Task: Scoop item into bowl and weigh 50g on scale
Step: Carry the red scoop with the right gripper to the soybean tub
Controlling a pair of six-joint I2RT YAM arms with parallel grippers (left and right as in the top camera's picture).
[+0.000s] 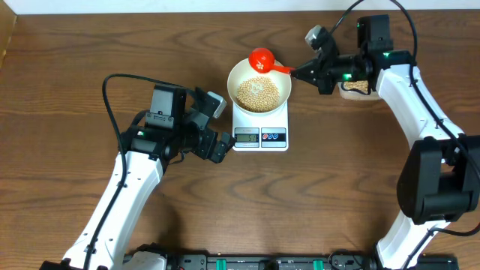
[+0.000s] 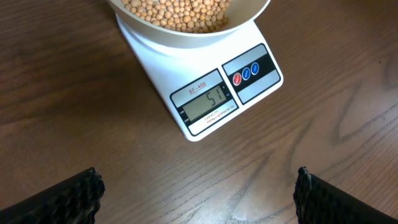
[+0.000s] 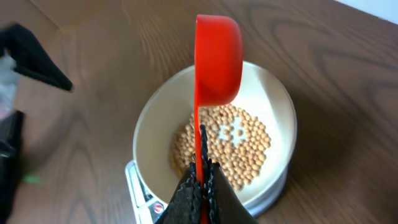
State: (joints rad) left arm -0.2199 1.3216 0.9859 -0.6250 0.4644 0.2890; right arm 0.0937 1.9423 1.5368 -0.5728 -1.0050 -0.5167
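the beans (image 1: pixel 259 91) lie heaped in the white bowl (image 1: pixel 232 82), which sits on the scale (image 1: pixel 260 137). its display (image 2: pixel 208 103) seems to read 51. the right gripper (image 3: pixel 200 183) pinches the red scoop (image 3: pixel 217 56) by its handle, with the head tipped sideways above the bowl. the left gripper (image 2: pixel 199 190) gapes wide before the scale.

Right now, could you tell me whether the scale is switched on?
On: the scale has its display showing digits, apparently 51.
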